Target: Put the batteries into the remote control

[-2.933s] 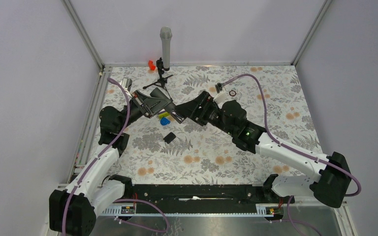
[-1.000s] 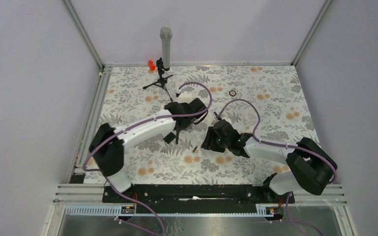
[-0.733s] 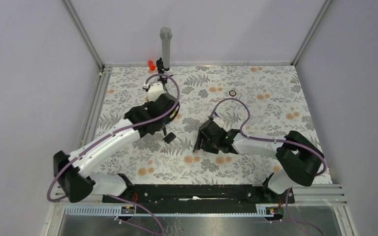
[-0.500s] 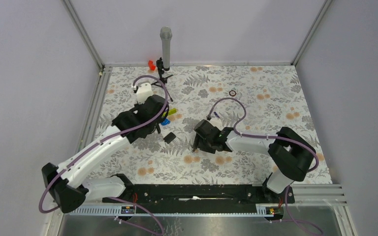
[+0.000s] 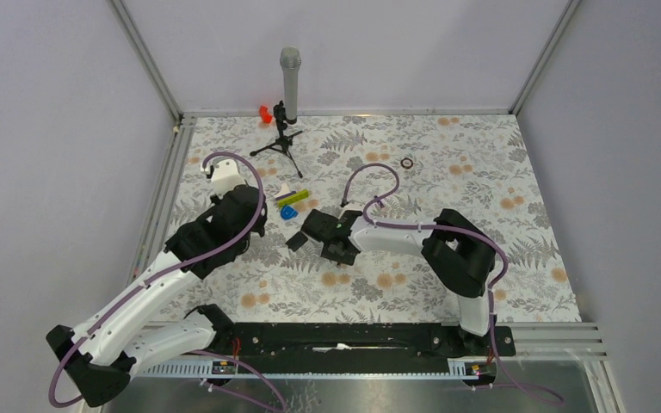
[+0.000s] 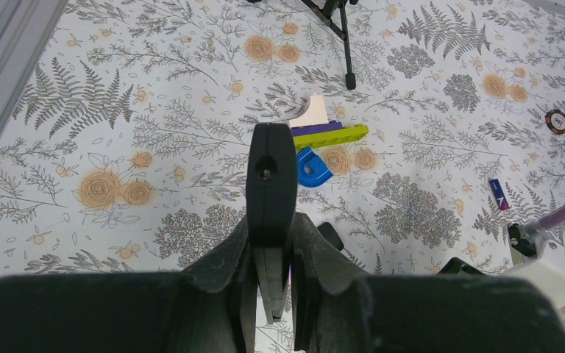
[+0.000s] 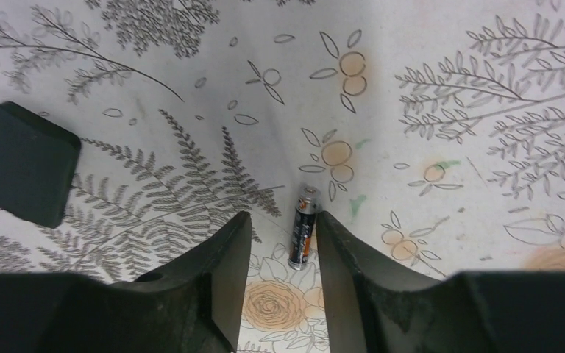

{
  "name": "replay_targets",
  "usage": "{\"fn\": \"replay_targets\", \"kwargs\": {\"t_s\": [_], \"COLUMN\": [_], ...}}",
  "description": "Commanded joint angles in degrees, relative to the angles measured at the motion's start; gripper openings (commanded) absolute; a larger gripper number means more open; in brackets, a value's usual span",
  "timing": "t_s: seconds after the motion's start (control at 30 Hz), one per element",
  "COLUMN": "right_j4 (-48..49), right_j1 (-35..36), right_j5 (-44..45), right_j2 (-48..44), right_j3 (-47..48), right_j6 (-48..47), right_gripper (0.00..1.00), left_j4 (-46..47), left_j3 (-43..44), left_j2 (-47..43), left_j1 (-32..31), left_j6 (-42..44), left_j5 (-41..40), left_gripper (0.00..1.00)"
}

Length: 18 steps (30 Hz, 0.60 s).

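Observation:
My left gripper (image 6: 276,246) is shut on the remote control (image 6: 271,176), a slim black bar that sticks out from between the jaws, seen end-on. In the top view the left gripper (image 5: 250,225) is at mid-left and the remote is hidden by it. My right gripper (image 7: 281,224) is open and low over the table, with a black-and-orange battery (image 7: 303,228) lying between its fingertips, close to the right finger. In the top view the right gripper (image 5: 325,243) is near the table's middle. A small blue-and-white cylinder (image 6: 498,191), perhaps a second battery, lies on the mat.
A small flat black square piece (image 5: 295,241) lies just left of the right gripper; it also shows in the right wrist view (image 7: 31,163). A blue piece (image 5: 288,212), a green-and-purple bar (image 5: 293,198), a microphone on its stand (image 5: 289,77) and a small ring (image 5: 406,163) lie further back.
My left arm has drawn back to the left with the remote in its jaws. My right gripper has come down and now straddles the battery.

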Motion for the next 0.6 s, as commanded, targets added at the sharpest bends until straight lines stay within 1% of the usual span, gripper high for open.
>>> {"fn": "replay_targets", "kwargs": {"t_s": [0.0,0.07,0.13,0.2,0.3,0.37,0.43,0.47,0.53,0.57], "right_j4": [-13.07,-14.69,-15.73,-15.72,-14.45,-12.31,-9.46,-7.78,-5.48,-4.24], "right_j1": [2.78,3.18,3.44,3.64,3.7,3.63,3.56,3.56,3.42,3.14], "right_j5": [6.38,7.54,8.48,9.04,11.24,13.17,15.05,16.18,18.84,19.33], "right_j2": [4.46,5.71,6.52,6.17,4.29,1.68,-2.18,-4.4,-9.81,-13.1], "right_j3": [2.96,4.63,5.53,5.42,3.45,1.23,-1.44,-2.74,-4.92,-5.63], "right_j6": [4.38,4.15,3.74,3.03,1.33,-0.49,-2.71,-4.48,-7.52,-9.71], "right_gripper": [0.42,0.36,0.23,0.15,0.08,0.06,0.05,0.05,0.04,0.04], "left_j4": [2.8,2.8,2.8,2.87,3.4,3.87,5.6,7.09,11.22,14.71], "left_j3": [0.06,-0.33,-0.62,-0.81,-1.12,-0.95,-1.3,-1.62,-2.77,-3.54], "left_j2": [-1.78,-2.24,-2.41,-2.45,-1.72,-0.85,-0.02,0.41,0.78,0.81], "left_j1": [0.41,0.39,0.43,0.38,0.47,0.61,1.25,1.88,3.55,4.49], "left_j6": [0.94,0.94,0.78,0.68,0.77,0.88,1.32,1.68,3.14,4.07], "left_j5": [-2.83,-2.95,-2.62,-1.85,-0.65,1.13,5.19,8.45,16.75,21.77], "left_gripper": [0.0,0.0,0.0,0.0,0.0,0.0,0.0,0.0,0.0,0.0]}}
